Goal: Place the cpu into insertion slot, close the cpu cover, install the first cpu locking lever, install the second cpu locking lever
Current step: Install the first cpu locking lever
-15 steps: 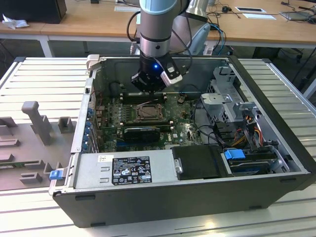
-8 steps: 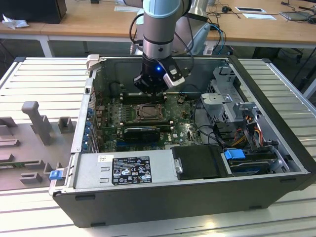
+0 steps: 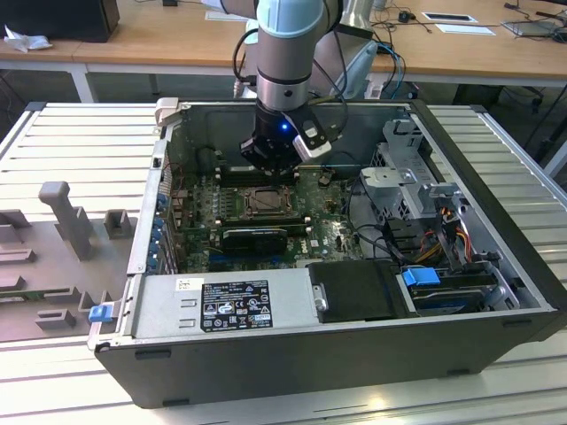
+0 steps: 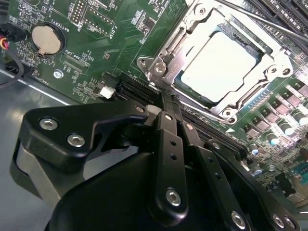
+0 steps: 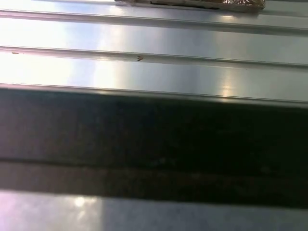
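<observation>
cpu seated and cover down, gripper closed beside the socket

the cpu (image 4: 219, 65) lies flat inside the insertion slot (image 4: 159, 67), its pale metal top showing through the square window of the cpu cover (image 4: 269, 60). in the second wrist view the cover looks folded down over the chip, its silvery frame lapping the chip's edges on all sides, so the first two steps appear done. a thin metal rod runs along the far edge of the socket, likely one of the locking levers, but i cannot tell from these pictures whether either lever is hooked home. judged that way, the placing and covering are finished and the lever work is what remains, or is under way.

the gripper (image 4: 166, 103) sits just beside the socket's near corner, low over the board. its two black fingers (image 4: 168, 139) lie together with no gap visible between them, and nothing is caught between them; the tips rest at or touching the edge of the socket frame next to a long black card slot (image 4: 139, 89).

outward from there, the green motherboard (image 4: 96, 43) carries a round coin battery (image 4: 45, 38). in the exterior view the arm (image 3: 288, 53) reaches down into the open computer case (image 3: 354, 354), the gripper (image 3: 270, 164) hanging just above the socket (image 3: 263, 201), with the power supply (image 3: 221, 301) along the near side and a ribbed metal table (image 3: 71, 142) around the case.
</observation>
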Robot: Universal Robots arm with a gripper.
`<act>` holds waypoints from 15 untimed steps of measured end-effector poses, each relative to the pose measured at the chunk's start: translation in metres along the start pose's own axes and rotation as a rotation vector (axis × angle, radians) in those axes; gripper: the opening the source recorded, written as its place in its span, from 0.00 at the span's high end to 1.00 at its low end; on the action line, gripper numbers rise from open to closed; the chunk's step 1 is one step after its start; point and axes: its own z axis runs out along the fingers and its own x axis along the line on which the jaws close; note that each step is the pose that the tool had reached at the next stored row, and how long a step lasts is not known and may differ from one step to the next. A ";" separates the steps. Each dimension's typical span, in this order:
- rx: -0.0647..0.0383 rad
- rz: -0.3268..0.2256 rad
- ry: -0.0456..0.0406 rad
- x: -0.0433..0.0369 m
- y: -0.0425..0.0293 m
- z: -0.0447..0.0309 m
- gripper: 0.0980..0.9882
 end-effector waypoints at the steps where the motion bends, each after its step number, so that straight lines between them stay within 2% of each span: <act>1: 0.001 0.000 0.0001 0.0000 0.0000 0.0001 0.99; 6: 0.007 0.000 0.0004 -0.0001 -0.0001 0.0012 0.99; 15: 0.005 0.000 0.0003 0.0000 -0.0012 0.0037 0.99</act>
